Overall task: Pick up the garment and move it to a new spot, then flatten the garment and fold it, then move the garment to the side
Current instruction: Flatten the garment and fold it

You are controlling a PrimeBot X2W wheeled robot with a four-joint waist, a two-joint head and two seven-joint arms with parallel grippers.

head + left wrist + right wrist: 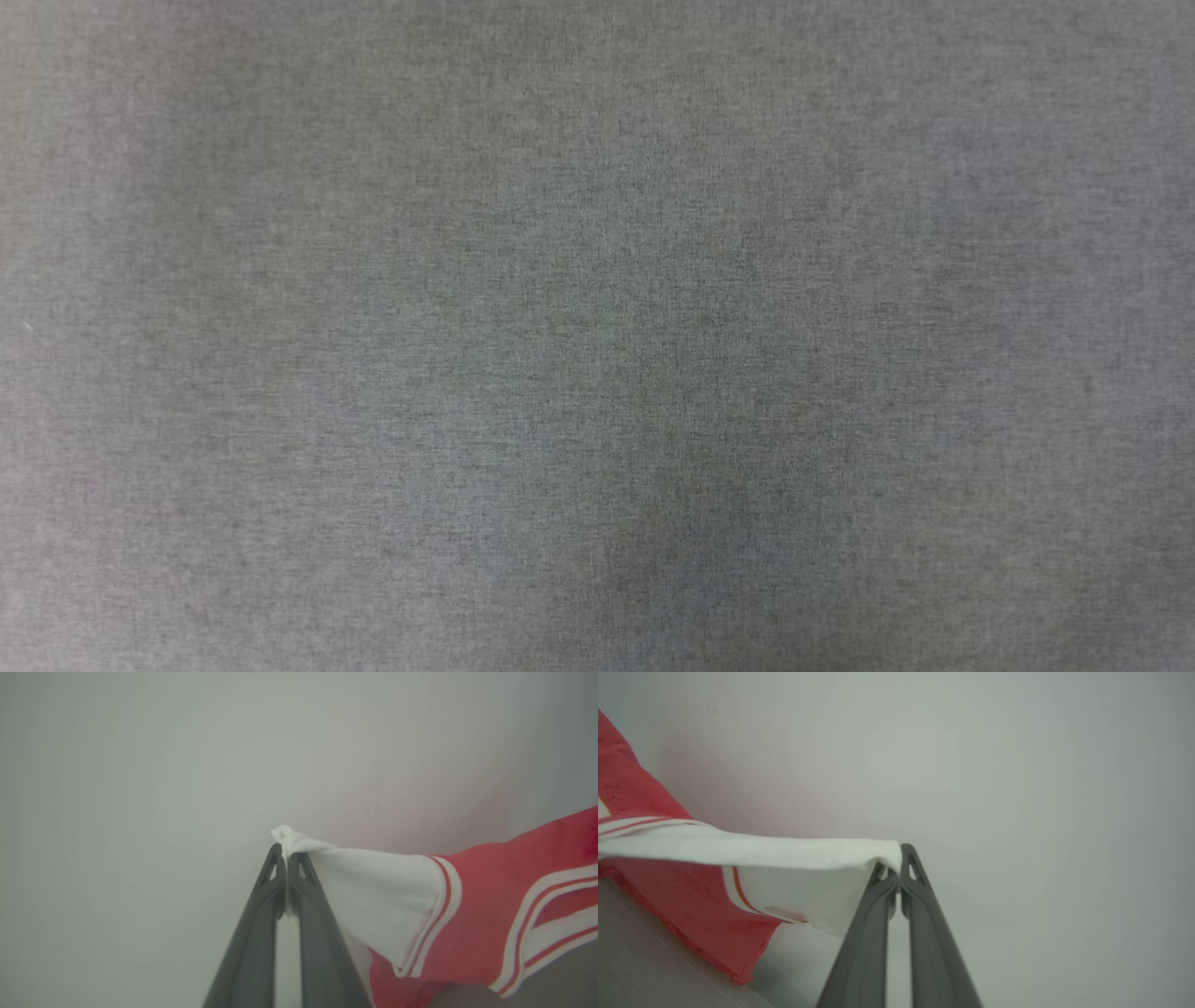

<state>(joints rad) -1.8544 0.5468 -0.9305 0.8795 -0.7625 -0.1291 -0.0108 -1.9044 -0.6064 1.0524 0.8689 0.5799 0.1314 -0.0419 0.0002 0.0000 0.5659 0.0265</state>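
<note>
In the left wrist view my left gripper [286, 858] is shut on the tip of a white sleeve of the garment [490, 914]. The red shirt with red-white stripe trim stretches away to the right and hangs down. In the right wrist view my right gripper [896, 863] is shut on the other white sleeve of the garment [691, 900], which stretches to the left with its red body hanging below. Both sleeves are held up in front of a pale wall. The print on the shirt is hidden.
The head view looks down on a plain grey fabric surface [597, 336]. A pale wall [187, 765] stands behind the left gripper. The grey surface's edge [654, 961] shows at the lower left of the right wrist view.
</note>
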